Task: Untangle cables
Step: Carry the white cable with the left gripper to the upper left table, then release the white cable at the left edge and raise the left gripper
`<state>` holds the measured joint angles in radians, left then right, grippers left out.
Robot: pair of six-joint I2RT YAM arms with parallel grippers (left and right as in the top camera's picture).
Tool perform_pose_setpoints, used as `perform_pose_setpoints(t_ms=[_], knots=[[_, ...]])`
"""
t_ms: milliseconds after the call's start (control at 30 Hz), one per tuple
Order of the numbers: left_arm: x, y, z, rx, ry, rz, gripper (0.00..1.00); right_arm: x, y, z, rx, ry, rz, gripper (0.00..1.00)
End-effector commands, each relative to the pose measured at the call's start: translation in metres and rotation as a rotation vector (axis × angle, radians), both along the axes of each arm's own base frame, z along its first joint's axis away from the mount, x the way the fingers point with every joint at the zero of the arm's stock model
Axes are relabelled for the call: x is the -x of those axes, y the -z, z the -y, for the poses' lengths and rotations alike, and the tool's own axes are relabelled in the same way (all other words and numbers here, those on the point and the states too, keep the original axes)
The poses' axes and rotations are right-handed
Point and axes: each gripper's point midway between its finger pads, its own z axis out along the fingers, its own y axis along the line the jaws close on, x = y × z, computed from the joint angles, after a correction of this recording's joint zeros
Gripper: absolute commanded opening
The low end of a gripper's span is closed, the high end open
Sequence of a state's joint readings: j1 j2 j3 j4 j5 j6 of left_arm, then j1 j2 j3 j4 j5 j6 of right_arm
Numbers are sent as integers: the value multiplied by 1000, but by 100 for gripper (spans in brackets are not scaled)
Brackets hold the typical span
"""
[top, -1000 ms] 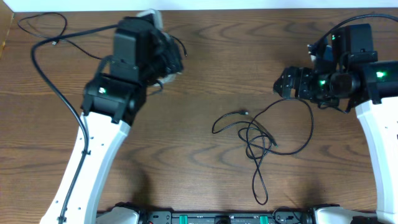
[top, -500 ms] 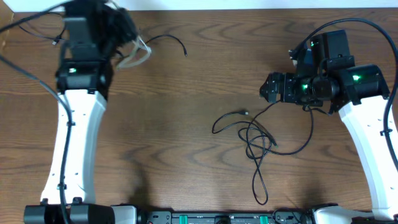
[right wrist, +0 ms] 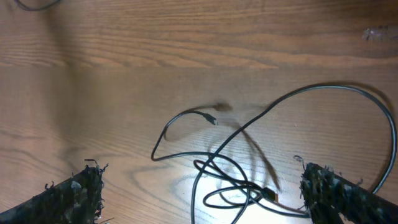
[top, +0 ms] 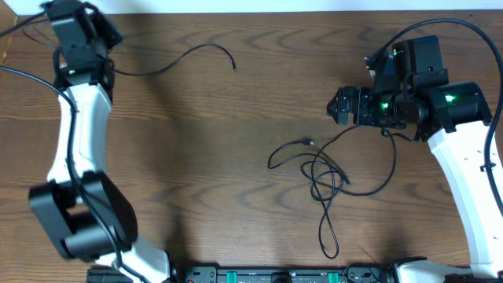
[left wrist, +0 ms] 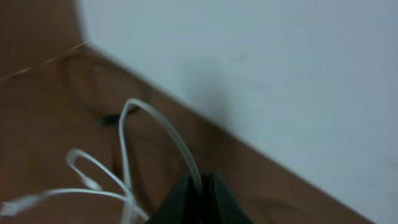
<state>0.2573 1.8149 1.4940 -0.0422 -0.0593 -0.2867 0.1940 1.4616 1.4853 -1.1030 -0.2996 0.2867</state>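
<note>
- Cords sit in three places on the bench (top: 196,181): a white cord (left wrist: 155,121), a loose black cord (top: 177,56) and a looped black cord (top: 324,174).
- Our left tool (left wrist: 200,186) is pinched tight on the white cord at the far left corner, beside the wall (left wrist: 280,74). We judge this keeps it right over the loose black cord.
- The loose black cord runs along the far edge, with no knots showing.
- Our right tool (right wrist: 199,171) hangs with jaws wide above the looped black cord near the middle, touching nothing. We judge it is lined up to work on those loops.
</note>
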Motion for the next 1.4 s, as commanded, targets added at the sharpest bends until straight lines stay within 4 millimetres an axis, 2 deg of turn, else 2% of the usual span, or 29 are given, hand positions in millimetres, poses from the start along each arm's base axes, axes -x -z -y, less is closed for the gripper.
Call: perform_pose_setpoints(t_ms=[0,133,267,300,333,400,433,500,567,667,733,833,933,1000,1067,1167,1233,1367], knots=[[2,15,-44,-34,-101,-22,8,0,2,-3,-1,-19,2,99],[3,48,-76,-42,-142,-66,8,-1,1,-3,-2,-18,5,99],[8,78,-99,-91,-144,-144,8,-1,1,-3,-2,-18,5,99],[10,85,-103,-96,-146,-166,9,-1,1,-3,-3,-18,6,99],[13,92,-107,-93,-149,-187,16,-1,1,-4,-3,-18,7,99],[19,103,-112,-80,-158,-219,17,-1,1,-4,-6,-12,6,99],[21,106,-114,-76,-162,-230,17,-2,1,-4,-8,-13,7,99],[25,110,-115,-68,-166,-249,23,-1,0,-5,-14,-16,5,99],[28,114,-114,-60,-165,-270,24,0,0,-7,-22,-21,3,99],[35,123,-111,-43,-161,-314,32,0,0,-7,-25,-22,3,99],[39,128,-109,-34,-159,-339,45,0,0,-7,-25,-23,3,99],[42,129,-108,-27,-157,-354,48,1,0,-7,-24,-23,-1,99],[44,113,-106,-27,-164,-332,55,1,0,-7,-24,-23,-4,99],[45,89,-105,-1,-191,-267,56,1,0,-7,-24,-23,-3,99],[43,59,-95,44,-165,-180,56,1,0,-7,-24,-23,-4,99],[35,10,-61,147,-23,-38,58,2,0,-10,-39,-31,-7,99],[34,-22,-28,243,112,48,59,5,-2,-15,-67,-48,-13,99],[42,-57,36,455,360,115,64,9,-3,-24,-106,-36,-40,99]])
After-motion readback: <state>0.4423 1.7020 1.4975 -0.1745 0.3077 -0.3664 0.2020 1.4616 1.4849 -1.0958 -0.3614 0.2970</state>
